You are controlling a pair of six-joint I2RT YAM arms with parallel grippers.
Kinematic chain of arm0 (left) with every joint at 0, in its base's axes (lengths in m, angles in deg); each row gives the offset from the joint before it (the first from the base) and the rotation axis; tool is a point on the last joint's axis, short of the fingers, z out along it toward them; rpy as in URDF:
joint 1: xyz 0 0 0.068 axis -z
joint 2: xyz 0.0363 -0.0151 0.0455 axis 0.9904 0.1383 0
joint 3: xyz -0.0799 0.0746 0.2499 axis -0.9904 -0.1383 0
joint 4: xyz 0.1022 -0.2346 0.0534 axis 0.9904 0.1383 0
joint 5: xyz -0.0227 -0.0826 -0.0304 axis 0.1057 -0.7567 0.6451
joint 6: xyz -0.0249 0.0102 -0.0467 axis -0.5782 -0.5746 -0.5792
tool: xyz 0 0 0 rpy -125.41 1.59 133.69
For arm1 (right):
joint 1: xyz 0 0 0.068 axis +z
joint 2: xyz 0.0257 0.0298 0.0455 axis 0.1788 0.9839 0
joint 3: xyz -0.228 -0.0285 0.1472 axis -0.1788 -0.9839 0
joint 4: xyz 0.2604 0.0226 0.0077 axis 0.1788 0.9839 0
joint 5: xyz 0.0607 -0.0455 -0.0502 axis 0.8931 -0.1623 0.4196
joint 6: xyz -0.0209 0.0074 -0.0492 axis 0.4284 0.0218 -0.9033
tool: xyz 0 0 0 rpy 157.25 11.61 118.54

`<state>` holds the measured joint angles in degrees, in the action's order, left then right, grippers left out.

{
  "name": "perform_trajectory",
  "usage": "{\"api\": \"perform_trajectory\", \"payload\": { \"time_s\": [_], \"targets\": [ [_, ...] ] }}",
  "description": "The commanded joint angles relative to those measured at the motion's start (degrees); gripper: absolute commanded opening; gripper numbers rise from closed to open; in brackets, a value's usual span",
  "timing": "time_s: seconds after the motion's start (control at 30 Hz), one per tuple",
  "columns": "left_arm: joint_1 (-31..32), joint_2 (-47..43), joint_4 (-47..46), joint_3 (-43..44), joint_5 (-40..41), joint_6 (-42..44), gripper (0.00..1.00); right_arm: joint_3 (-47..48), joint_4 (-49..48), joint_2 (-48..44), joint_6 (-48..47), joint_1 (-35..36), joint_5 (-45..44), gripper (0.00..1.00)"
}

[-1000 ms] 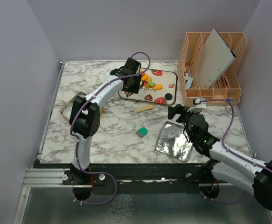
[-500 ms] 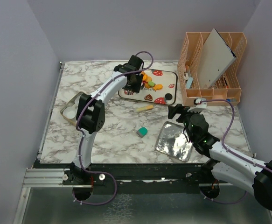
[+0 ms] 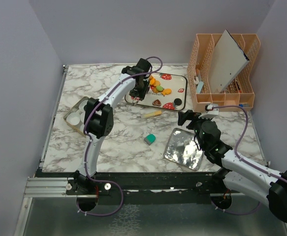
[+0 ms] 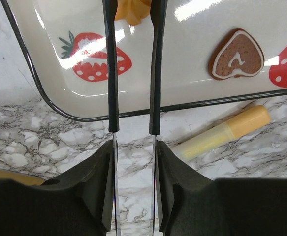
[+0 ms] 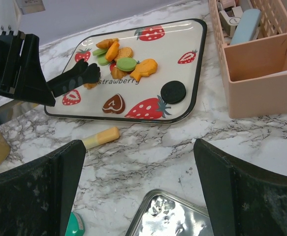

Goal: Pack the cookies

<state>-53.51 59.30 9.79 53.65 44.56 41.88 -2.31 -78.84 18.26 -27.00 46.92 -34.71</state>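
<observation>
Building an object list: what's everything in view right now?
tray: 1, white, strawberry prints, far centre
orange and green cookies: pile, count unclear, on tray
brown heart cookie: 1, on tray
black round cookie: 1, on tray
stick: 1, yellow, by tray
block: 1, teal, mid-table
tin lid: 1, silver, near right
tin: 1, metal, left edge
organiser: 1, peach, far right, grey board inside
left claw: over tray, at pile's edge
right claw: open, beyond tin lid
</observation>
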Motion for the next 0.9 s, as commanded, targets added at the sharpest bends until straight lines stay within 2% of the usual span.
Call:
{"api": "perform_trajectory", "payload": {
  "time_s": [0.0, 0.13, 0.4, 0.5, 0.6, 0.87],
  "targets": [
    [0.07, -4.92, 4.11, -1.27, -1.22, 1.25, 0.31, -0.74, -1.14, -0.75, -0.37, -0.23, -1.77, 1.00],
    [0.38, -8.65, 4.64, -5.95, -1.48, 1.54, 0.29, -0.67, -1.05, -0.87, -0.37, -0.23, -1.77, 1.00],
    [0.66, -15.55, 4.91, -14.57, -0.77, 1.08, 0.31, -0.70, -0.81, -1.07, -0.31, -0.23, -1.64, 1.00],
    [0.62, -17.11, 3.98, -13.45, 0.79, 0.59, 0.42, -0.65, -0.91, -1.02, -0.29, -0.24, -1.43, 1.00],
    [0.60, -16.31, 3.94, -10.02, 1.53, 0.43, 0.49, -0.50, -0.59, -1.06, -0.29, -0.23, -1.41, 1.00],
    [0.56, -13.13, 1.85, -6.63, -0.43, -0.70, 0.55, -0.92, -0.48, -2.09, -0.46, -0.23, -2.29, 1.00]
  ]
}}
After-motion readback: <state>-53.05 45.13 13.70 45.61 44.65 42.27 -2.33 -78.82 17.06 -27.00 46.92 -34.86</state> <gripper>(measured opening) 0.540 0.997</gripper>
